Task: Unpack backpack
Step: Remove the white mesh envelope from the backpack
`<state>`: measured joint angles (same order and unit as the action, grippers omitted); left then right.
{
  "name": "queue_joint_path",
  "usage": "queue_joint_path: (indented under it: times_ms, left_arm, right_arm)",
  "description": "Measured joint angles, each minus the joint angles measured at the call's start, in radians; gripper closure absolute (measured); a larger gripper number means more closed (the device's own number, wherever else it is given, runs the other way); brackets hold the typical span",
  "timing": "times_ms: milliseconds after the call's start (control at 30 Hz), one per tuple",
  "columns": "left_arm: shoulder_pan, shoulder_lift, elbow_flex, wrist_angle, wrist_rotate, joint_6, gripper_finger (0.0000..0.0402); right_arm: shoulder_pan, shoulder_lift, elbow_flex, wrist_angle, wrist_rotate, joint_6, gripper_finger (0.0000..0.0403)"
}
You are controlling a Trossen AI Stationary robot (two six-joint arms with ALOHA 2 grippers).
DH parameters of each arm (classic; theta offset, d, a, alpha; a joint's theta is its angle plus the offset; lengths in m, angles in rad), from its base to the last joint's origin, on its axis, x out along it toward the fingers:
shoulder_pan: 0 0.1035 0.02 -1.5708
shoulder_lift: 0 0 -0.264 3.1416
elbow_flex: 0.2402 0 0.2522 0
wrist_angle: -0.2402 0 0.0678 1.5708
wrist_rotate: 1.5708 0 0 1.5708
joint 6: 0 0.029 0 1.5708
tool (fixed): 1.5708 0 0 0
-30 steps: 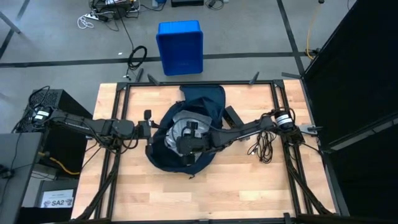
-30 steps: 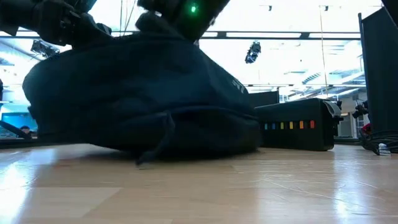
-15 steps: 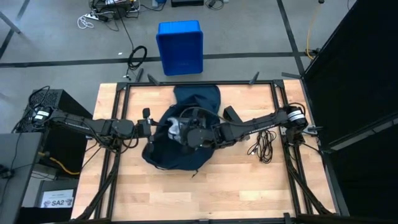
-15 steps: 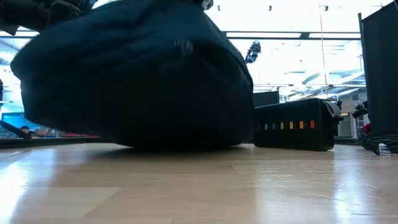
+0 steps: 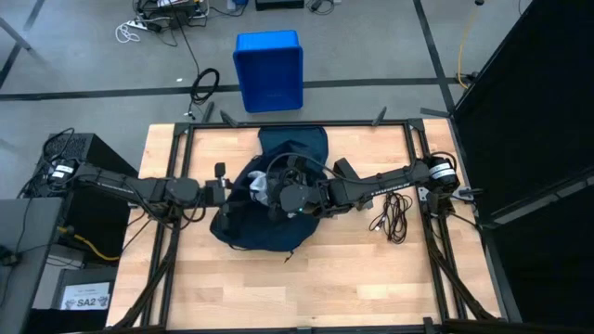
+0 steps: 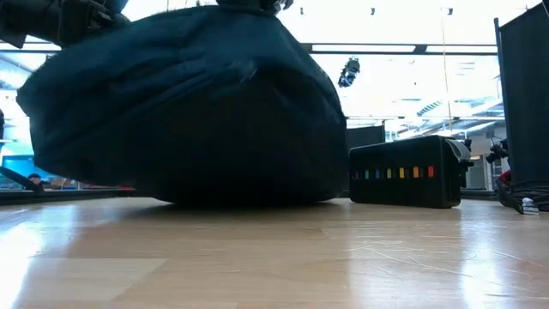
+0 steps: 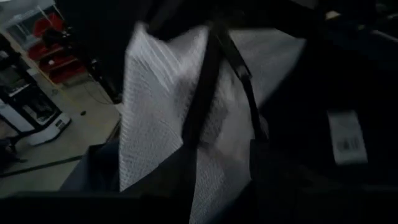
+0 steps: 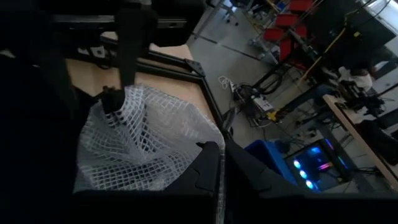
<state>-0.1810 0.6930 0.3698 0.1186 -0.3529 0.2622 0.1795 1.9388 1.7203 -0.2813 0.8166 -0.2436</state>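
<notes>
Above, both grippers at the backpack (image 5: 278, 199), mid-table.
Left gripper (image 5: 225, 197) pinches the backpack's left edge. Right gripper (image 5: 275, 190), fingers pressed together on white mesh (image 8: 140, 146), sits over its open top.

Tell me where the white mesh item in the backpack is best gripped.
Probably its bunched upper fold, from above through the backpack's open mouth: the white mesh item lies crumpled and loose, walled in by dark fabric. The right pincer already hangs there.
</notes>
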Motion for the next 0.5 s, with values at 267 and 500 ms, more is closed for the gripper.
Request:
queue_joint_path:
  times_ms: [267, 500]
  left_arm:
    - [0.0, 0.011, 0.0, 0.017, -0.082, 0.046, 0.0233]
    - [0.0, 0.178, 0.001, 0.106, -0.082, 0.048, 0.0171]
  right_arm:
    - [0.002, -0.002, 0.002, 0.0, -0.053, 0.02, 0.0403]
    - [0.002, -0.002, 0.002, -0.01, -0.099, 0.034, 0.0403]
